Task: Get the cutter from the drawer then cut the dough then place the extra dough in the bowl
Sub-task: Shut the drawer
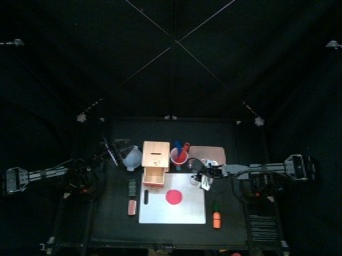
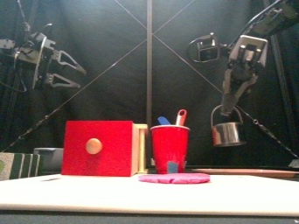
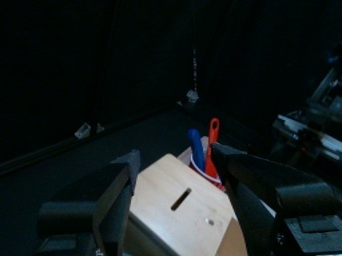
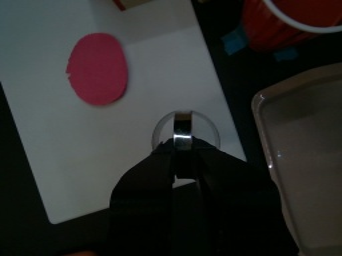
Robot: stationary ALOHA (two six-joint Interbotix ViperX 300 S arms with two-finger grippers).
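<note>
My right gripper (image 4: 183, 150) is shut on the wire handle of the round metal cutter (image 4: 183, 127). The cutter (image 2: 228, 133) hangs well above the white cutting board (image 4: 160, 60), to the right of the flat red dough disc (image 4: 98, 68). From the front, the dough (image 2: 173, 178) lies low before the red cup (image 2: 170, 149). The wooden box (image 1: 156, 153) has its drawer (image 1: 155, 177) pulled out, red front (image 2: 97, 149) facing forward. My left gripper (image 2: 59, 70) is open, raised at the left, empty, looking over the box (image 3: 187, 205).
The red cup holds a blue and a red toy knife (image 3: 203, 150). A pink tray (image 1: 211, 153) lies right of the cup. The blue-grey bowl (image 1: 130, 156) sits left of the box. Small toy foods lie left of the board (image 1: 131, 206) and to its right.
</note>
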